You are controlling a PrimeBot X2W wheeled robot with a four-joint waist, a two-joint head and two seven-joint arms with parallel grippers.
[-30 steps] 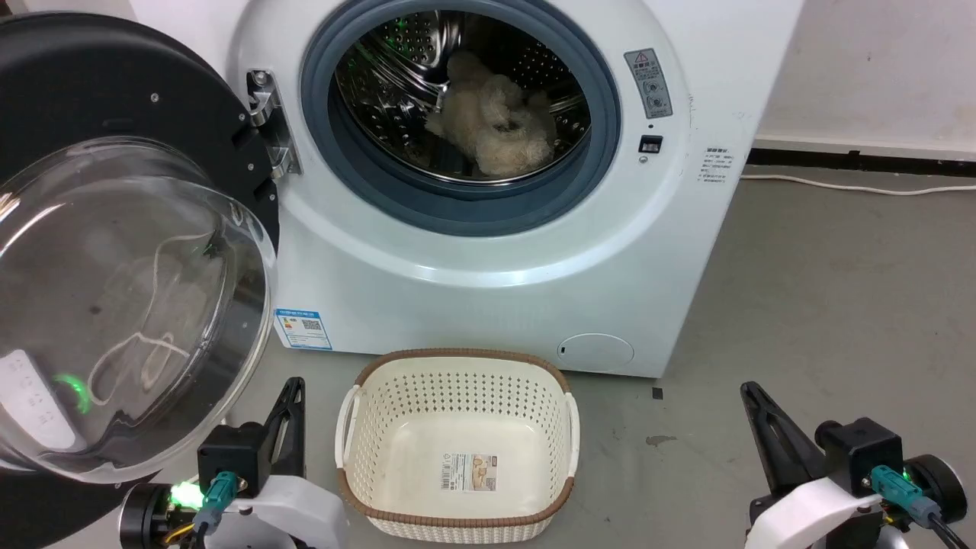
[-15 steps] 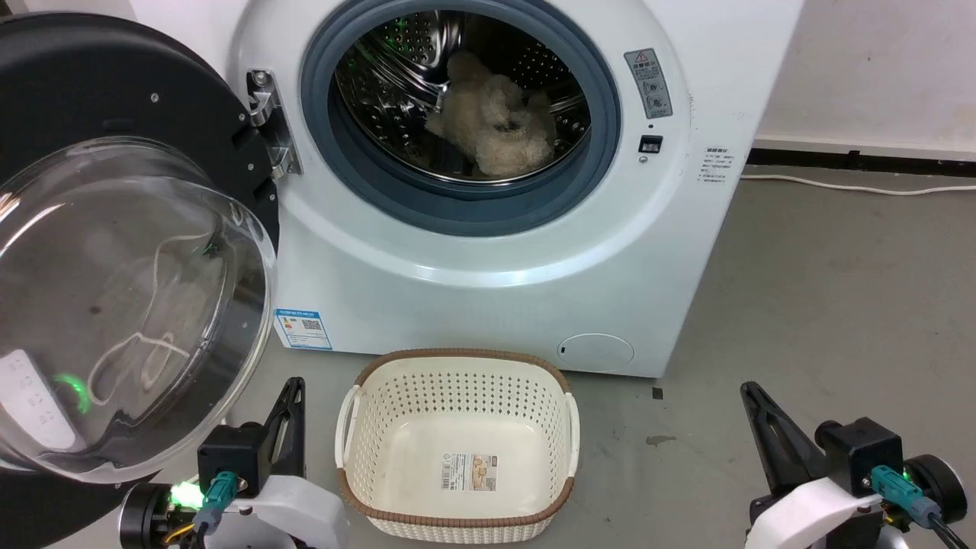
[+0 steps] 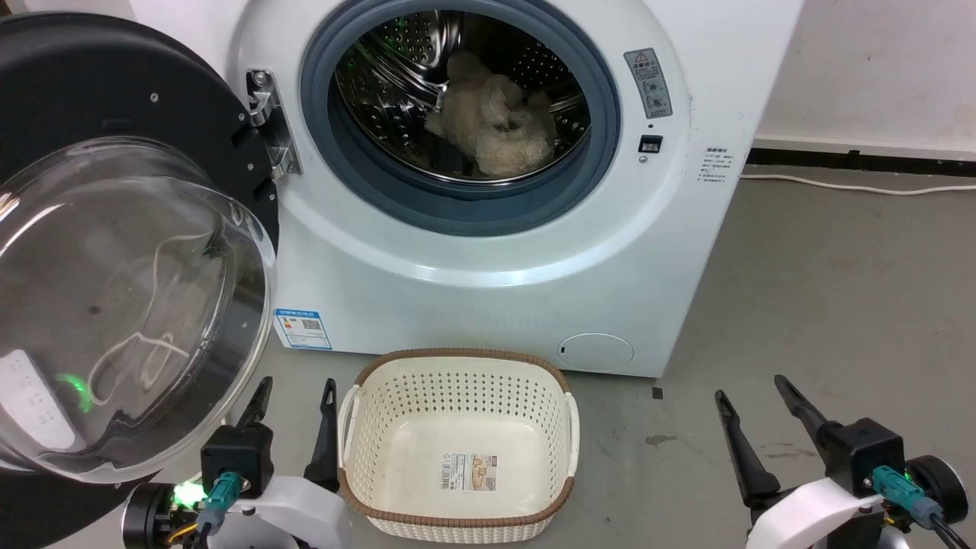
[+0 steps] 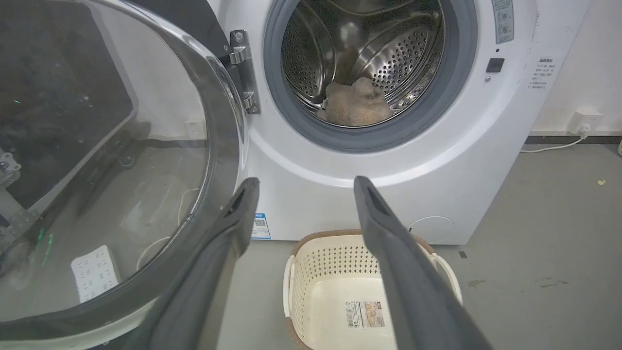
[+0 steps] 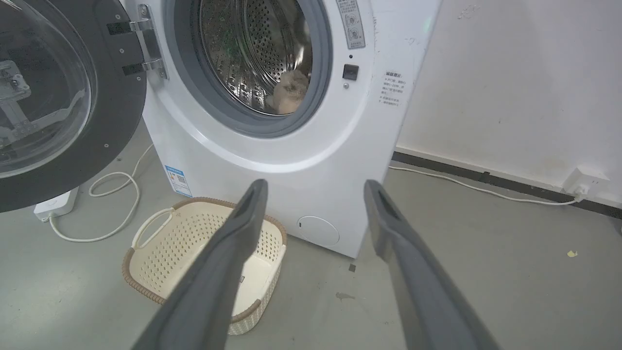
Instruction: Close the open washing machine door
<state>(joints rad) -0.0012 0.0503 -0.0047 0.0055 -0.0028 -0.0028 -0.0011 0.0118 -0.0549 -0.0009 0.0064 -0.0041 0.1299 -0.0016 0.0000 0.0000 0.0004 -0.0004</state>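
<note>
White washing machine (image 3: 488, 297), black-rimmed washing machine door (image 3: 91, 84), cream perforated basket (image 3: 457, 385) with brown rim, grey floor (image 3: 839, 305)

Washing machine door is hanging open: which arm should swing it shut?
Left, likely. The left tool, open, sits just beside the lower rim of the washing machine door; the right tool, also open, is across the basket, away from the door.
</note>
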